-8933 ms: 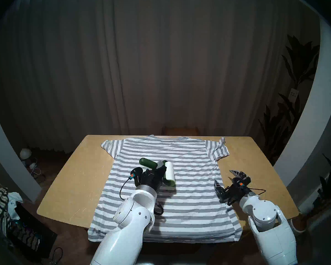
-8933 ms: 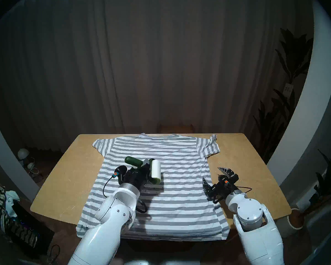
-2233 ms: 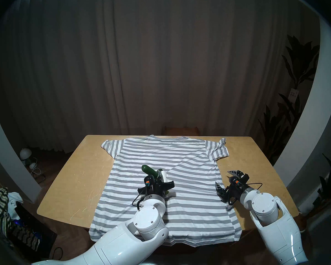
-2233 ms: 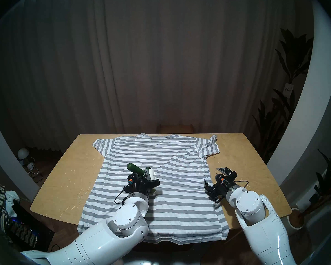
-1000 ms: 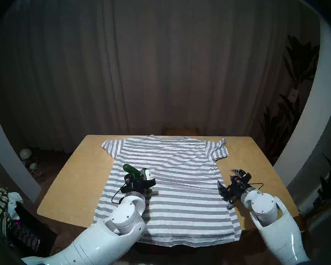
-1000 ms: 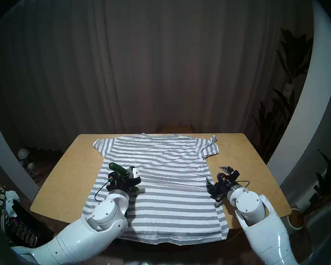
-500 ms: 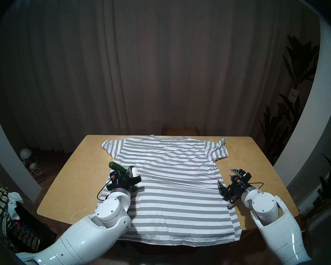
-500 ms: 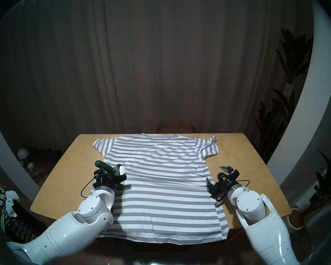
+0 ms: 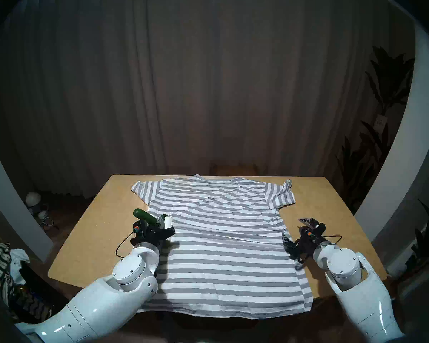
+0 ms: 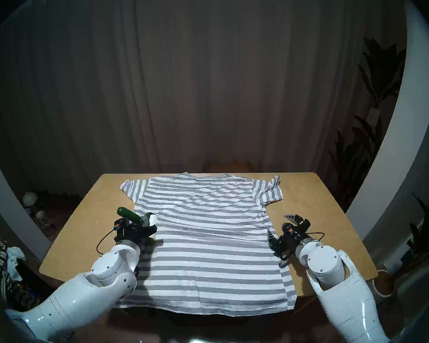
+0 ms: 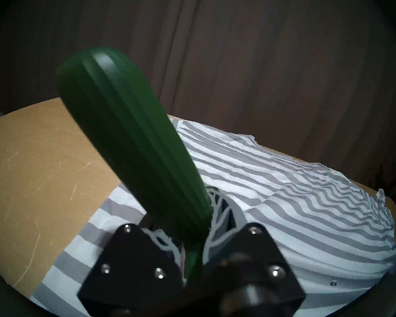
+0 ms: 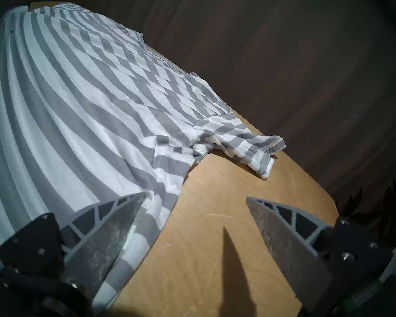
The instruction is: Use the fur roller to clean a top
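Now my left claw [image 9: 164, 225], clamped on the fur roller [image 9: 151, 219], has swept from mid-shirt to the top [image 9: 223, 246]'s left edge — that band looks covered, so a fresh pass seems next. My right claw [image 9: 298, 230] stays spread at the other side.

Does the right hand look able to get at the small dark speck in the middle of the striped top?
Probably yes. The right hand stands open at the top's right edge, holding nothing. Only flat cloth lies between it and the speck. The left hand, with the roller, is at the opposite edge.
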You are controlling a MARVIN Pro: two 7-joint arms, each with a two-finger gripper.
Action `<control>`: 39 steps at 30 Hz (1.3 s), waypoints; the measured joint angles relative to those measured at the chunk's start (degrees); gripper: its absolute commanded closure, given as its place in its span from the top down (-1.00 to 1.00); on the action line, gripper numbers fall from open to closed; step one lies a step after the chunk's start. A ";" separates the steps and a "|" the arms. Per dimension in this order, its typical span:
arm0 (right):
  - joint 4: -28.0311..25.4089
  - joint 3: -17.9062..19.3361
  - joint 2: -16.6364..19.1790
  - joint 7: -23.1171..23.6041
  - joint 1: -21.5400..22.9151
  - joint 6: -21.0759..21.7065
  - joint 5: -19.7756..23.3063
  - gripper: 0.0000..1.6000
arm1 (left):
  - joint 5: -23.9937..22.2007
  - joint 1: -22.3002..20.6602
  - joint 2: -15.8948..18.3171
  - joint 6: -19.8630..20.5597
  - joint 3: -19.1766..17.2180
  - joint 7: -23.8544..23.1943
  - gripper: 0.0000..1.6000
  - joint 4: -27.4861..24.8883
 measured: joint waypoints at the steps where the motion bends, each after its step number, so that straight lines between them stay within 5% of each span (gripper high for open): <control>1: 0.04 0.00 0.02 0.03 0.03 -0.02 0.02 1.00 | -0.08 0.00 0.08 0.00 0.00 -0.11 -1.00 0.01; 39: 1.88 -0.21 1.16 0.81 1.36 -1.48 1.14 1.00 | -7.24 4.20 7.76 -0.73 -8.29 -1.44 -1.00 1.15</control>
